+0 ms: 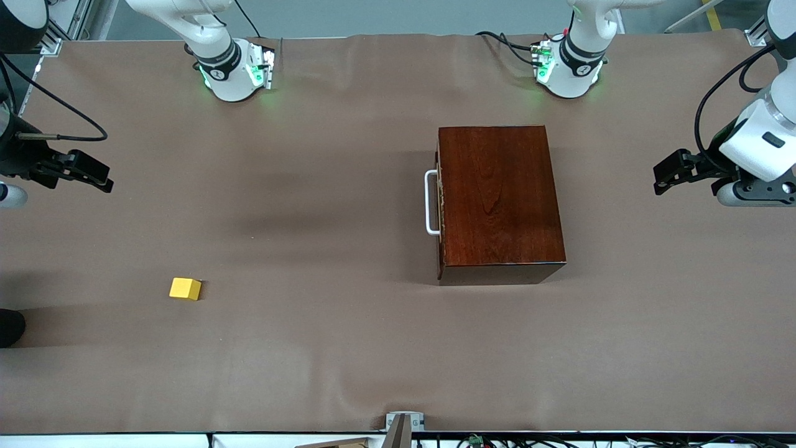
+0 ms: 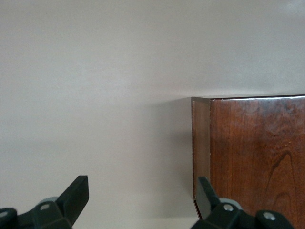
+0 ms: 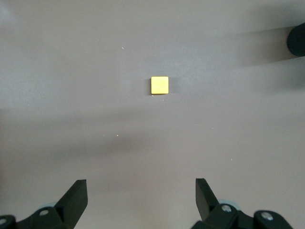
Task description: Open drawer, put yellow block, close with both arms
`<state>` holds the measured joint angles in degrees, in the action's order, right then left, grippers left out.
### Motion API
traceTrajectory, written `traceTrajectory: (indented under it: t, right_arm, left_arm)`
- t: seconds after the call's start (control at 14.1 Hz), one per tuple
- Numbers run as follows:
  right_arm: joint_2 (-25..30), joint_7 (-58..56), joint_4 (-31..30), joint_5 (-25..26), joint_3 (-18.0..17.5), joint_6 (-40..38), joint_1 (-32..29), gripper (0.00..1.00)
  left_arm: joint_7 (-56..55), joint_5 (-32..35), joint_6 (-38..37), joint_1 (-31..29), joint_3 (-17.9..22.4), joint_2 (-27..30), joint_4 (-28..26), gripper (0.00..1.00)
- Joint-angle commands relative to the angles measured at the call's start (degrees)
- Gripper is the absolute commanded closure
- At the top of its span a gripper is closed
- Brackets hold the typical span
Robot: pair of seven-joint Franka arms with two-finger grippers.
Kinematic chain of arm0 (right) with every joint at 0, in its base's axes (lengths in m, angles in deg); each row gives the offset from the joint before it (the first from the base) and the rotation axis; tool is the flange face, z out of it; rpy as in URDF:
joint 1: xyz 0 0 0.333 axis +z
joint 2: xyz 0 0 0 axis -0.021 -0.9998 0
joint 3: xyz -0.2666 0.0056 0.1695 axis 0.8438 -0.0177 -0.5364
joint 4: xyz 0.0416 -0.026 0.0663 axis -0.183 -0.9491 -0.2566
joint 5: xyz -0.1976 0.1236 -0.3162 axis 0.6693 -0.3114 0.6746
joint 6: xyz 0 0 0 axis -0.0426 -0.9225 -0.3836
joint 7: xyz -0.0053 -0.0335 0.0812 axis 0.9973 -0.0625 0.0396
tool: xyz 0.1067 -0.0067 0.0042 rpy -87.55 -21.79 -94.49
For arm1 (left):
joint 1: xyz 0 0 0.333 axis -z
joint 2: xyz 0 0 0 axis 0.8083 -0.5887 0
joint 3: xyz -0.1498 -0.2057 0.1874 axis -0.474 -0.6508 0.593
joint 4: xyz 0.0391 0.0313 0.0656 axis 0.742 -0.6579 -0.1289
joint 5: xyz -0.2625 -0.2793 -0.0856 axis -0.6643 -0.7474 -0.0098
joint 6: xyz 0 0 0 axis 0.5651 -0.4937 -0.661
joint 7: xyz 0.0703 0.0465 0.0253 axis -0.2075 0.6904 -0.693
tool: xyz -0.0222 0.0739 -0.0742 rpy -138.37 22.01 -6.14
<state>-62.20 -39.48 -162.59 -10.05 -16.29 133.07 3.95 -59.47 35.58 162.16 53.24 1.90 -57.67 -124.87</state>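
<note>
The dark mahogany box (image 1: 500, 199) stands on the brown table toward the left arm's end. Its drawer is shut, with the white bar handle (image 1: 430, 202) facing the right arm's end. The yellow block (image 1: 185, 289) lies on the table toward the right arm's end, nearer to the front camera than the box. My left gripper (image 1: 664, 176) hangs open and empty in the air beside the box; a box corner (image 2: 257, 157) shows in the left wrist view past its open fingers (image 2: 76, 195). My right gripper (image 1: 99, 176) hangs open and empty at the right arm's end; the right wrist view shows the block (image 3: 159, 85).
A black rounded object (image 1: 9, 326) sits at the table's edge at the right arm's end, and shows in the right wrist view (image 3: 298, 40). A small mount (image 1: 401, 428) stands at the table's edge nearest the front camera. Bare brown tabletop (image 1: 311, 218) lies between block and box.
</note>
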Motion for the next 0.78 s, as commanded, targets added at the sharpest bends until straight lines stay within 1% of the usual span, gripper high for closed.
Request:
traceTrajectory:
  t: [0.0,0.71]
  right_arm:
    - [-0.72,0.71,1.03,0.92,0.08,-0.27,0.5,0.0]
    - [-0.64,0.71,1.12,0.92,0.08,-0.88,0.5,0.0]
  left_arm:
    - [-0.56,-0.99,0.25,-0.1,0.02,0.7,-0.31,0.0]
    - [-1.26,-0.9,0.87,0.69,-0.07,0.0,0.74,0.0]
